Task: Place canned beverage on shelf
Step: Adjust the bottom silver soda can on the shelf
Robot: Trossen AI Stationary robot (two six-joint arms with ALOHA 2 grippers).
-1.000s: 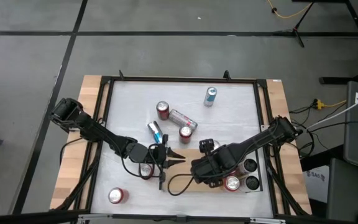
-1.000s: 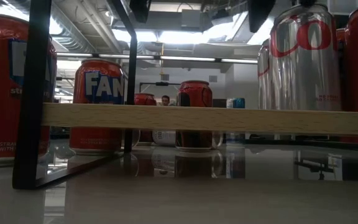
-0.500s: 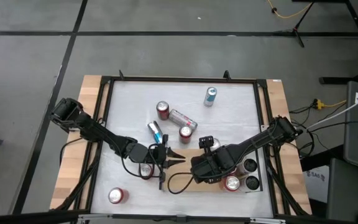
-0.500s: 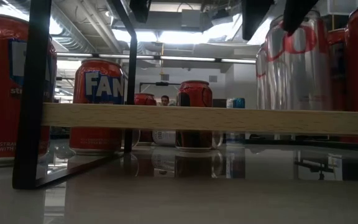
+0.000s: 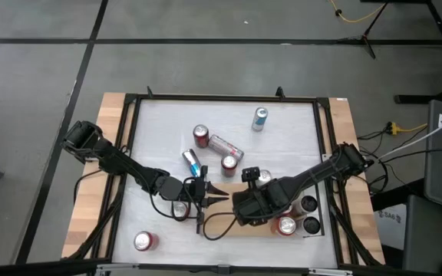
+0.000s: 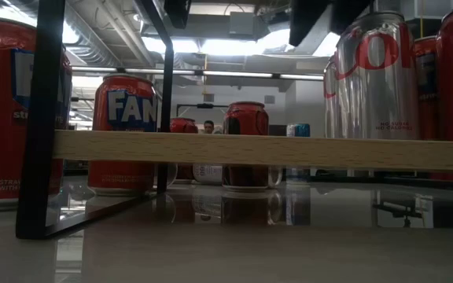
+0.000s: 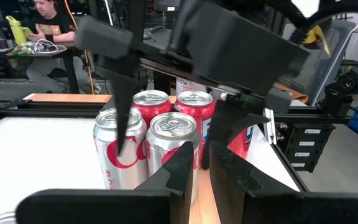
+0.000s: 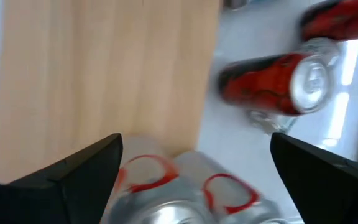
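The right tool (image 8: pixel 196 146) hangs over the shelf (image 8: pixel 104 74) with its two dark fingers spread wide, released and gripping nothing. Directly under it two silver cans (image 7: pixel 173 140) with red lettering stand upright on the wooden board, side by side and touching. In the left wrist view the fingers hang above the can tops, one at each outer side of the pair, apart from the metal. Just behind the silver pair two red cans (image 7: pixel 194 106) also stand on the board.

The shelf lies on the white tabletop (image 5: pixel 159 123) toward the right arm's side, its light-brown edge running level across the low view, with a black rail (image 6: pixel 42 118) at one end. From above, the right arm covers much of the board.

The left tool (image 5: pixel 209 192) is held high beside the shelf's end, pointing at the right tool. Its fingers are clenched to a thin slit with nothing between them.

More cans lie loose on the tabletop, off the shelf:
- a blue can (image 5: pixel 260 118) upright near the far edge
- a red can (image 5: pixel 201 136) upright, with a silver can (image 5: pixel 225 146) on its side beside it
- another red one (image 5: pixel 229 165) just beyond the right tool
- a blue-and-silver can (image 5: pixel 192 161) on its side
- a lone red can (image 5: pixel 144 241) near the front left corner

Past the tabletop a person (image 7: pixel 48 18) sits at a desk.
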